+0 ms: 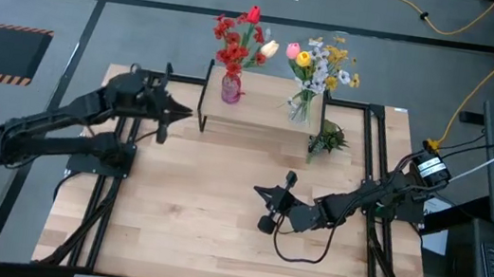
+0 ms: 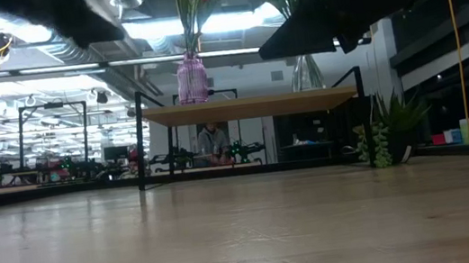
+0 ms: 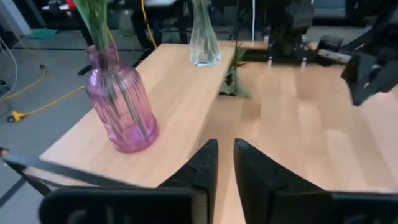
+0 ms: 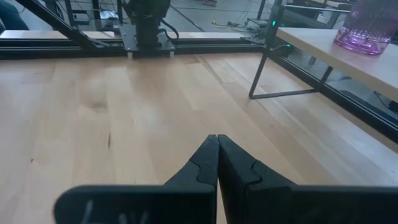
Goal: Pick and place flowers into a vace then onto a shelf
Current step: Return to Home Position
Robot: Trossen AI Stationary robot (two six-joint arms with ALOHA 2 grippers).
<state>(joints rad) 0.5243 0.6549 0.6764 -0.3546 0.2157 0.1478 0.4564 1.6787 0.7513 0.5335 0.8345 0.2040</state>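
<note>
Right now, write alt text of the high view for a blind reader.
On the shelf at the table's far edge stand a violet vase of red flowers, left, and a transparent vase of pink, yellow and white flowers, right. The left claw hovers by the shelf's left end; the right claw over the table.

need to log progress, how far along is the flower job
Nearly finished. Done: the flowers stand in the violet vase and the transparent vase, both on the shelf. In hand: nothing. The left hand is slightly open and empty beside the shelf, and the right hand is shut over the table. Left: probably only parking both arms.
</note>
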